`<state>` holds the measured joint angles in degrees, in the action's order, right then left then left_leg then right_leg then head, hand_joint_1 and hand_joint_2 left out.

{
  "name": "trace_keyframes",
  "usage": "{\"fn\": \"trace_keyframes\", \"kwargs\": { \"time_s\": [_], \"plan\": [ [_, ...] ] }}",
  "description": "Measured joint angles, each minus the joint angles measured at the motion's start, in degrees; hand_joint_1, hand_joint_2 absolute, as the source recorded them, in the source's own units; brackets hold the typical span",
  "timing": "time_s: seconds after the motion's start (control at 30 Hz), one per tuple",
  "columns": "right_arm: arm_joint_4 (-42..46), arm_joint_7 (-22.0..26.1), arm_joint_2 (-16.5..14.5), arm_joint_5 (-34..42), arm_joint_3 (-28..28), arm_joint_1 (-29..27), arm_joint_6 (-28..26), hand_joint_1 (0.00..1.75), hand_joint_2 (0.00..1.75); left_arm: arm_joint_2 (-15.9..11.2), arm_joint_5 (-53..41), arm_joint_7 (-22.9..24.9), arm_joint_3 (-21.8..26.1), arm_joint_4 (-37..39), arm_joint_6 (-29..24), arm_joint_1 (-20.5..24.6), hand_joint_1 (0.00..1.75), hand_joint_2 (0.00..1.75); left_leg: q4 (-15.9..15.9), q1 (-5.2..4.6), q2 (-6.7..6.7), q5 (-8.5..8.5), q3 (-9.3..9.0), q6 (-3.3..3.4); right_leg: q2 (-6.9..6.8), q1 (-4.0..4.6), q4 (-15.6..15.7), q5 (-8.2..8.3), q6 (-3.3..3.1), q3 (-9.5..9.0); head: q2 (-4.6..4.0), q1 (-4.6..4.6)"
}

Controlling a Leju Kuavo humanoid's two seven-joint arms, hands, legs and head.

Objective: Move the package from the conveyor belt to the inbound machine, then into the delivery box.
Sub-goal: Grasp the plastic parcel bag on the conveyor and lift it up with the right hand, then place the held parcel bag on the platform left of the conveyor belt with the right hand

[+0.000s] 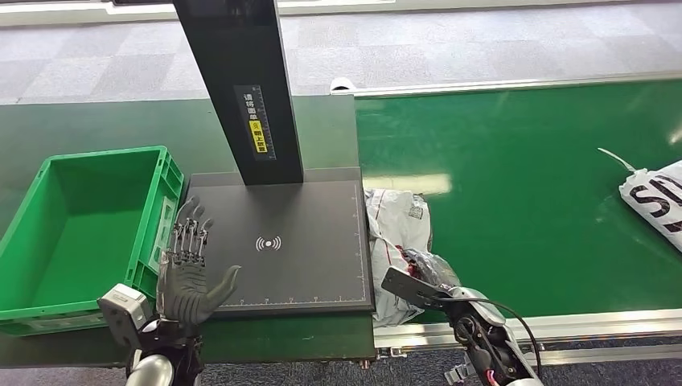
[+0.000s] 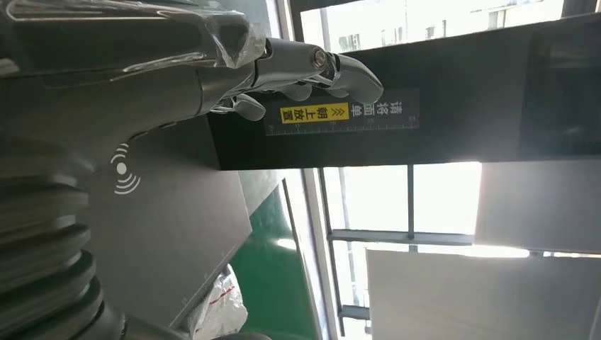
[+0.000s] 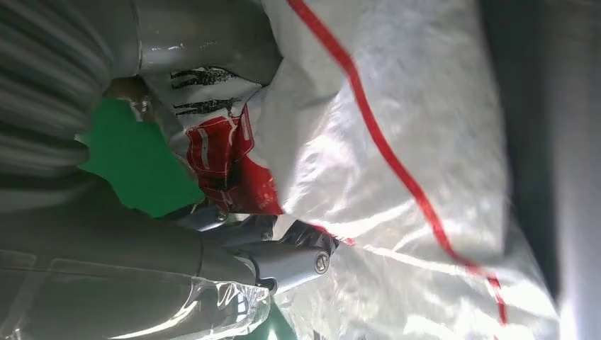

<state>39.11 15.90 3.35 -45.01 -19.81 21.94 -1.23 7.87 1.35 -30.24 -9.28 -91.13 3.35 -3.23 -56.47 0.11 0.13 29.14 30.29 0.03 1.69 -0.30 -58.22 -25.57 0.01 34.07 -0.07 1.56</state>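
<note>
A crumpled white plastic package (image 1: 396,219) with red print lies on the green conveyor belt (image 1: 523,209), against the right edge of the black inbound machine plate (image 1: 297,241). My right hand (image 1: 428,272) is on the package's near end. In the right wrist view the package (image 3: 411,106) is bunched between the thumb and the fingers (image 3: 283,258) of my right hand (image 3: 212,255), which grips it. My left hand (image 1: 191,269) hovers at the plate's front left corner, fingers spread and holding nothing. The left wrist view has this hand (image 2: 234,64) over the plate (image 2: 163,212).
The machine's black post (image 1: 241,80) rises from the back of the plate. The green delivery box (image 1: 104,154) stands to the plate's left. A second white package (image 1: 655,197) lies on the belt at the far right. A metal rail (image 1: 579,326) edges the belt's near side.
</note>
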Motion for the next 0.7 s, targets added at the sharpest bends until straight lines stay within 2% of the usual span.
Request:
{"fn": "trace_keyframes", "kwargs": {
  "time_s": [0.27, 0.6, 0.7],
  "plan": [
    [12.7, 7.5, 0.3, 4.0, 3.5, -4.0, -7.5, 1.75, 1.75, 0.4, 0.3, -0.9, 1.0, -2.0, -1.3, -1.6, 0.00, 1.75, 0.0, -0.01, -0.18, 0.00, 0.26, 0.00, -0.11, -0.01, 0.0, -0.05, 0.05, 0.24, 0.00, 0.01],
    [33.3, 17.2, -0.5, 9.8, 11.0, -12.7, -21.7, 1.75, 1.75, 1.0, 1.6, -3.4, 2.0, -3.1, -4.4, -1.9, 0.00, 1.75, 0.0, -0.02, -0.50, 0.01, 0.36, 0.01, -0.41, -0.04, 0.0, -0.11, 0.12, 0.23, 0.00, 0.01],
    [38.6, 19.1, -1.1, 11.5, 13.1, -14.8, -24.0, 1.75, 1.75, 1.2, 1.6, -3.8, 2.2, -3.3, -5.2, -1.7, 0.00, 1.75, 0.0, -0.02, -0.48, 0.02, 0.40, 0.01, -0.40, -0.04, 0.0, -0.12, 0.12, 0.23, 0.00, 0.01]
  ]
}}
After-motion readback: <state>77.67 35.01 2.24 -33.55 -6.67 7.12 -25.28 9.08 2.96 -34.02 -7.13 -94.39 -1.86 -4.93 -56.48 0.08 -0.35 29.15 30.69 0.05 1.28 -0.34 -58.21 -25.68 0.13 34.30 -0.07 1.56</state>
